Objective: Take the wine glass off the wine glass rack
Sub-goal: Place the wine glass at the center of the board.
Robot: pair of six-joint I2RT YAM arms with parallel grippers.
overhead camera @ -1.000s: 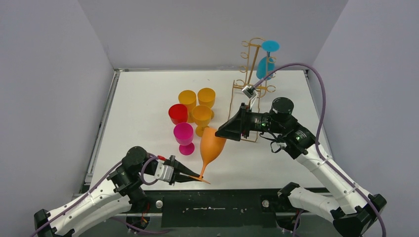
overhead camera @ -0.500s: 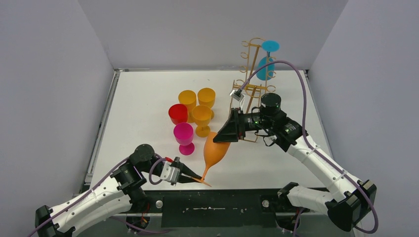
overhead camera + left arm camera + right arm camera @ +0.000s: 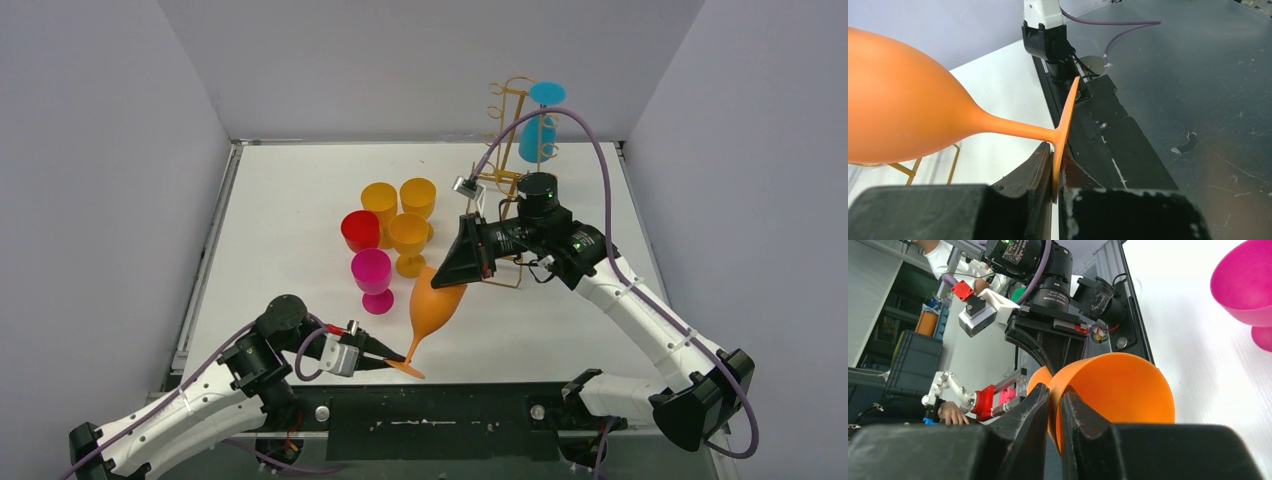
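An orange wine glass is tilted above the table's front, off the wine glass rack. My left gripper is shut on the thin edge of its foot. In the left wrist view both of that gripper's pads press the foot. My right gripper is at the bowl's mouth. One finger is inside the rim and one outside, and the gripper is shut on the rim wall. The tall gold wire rack stands at the back right. A blue wine glass hangs on it with its foot up.
Three yellow cups, a red cup and a magenta goblet stand in a cluster left of the orange glass. The magenta goblet is close to the right gripper. A black strip runs along the table's near edge. Grey walls enclose the table.
The right arm moved slightly at the orange glass's mouth, and its jaws closed from wide onto the rim. The left gripper kept its hold on the foot, shifting slightly.
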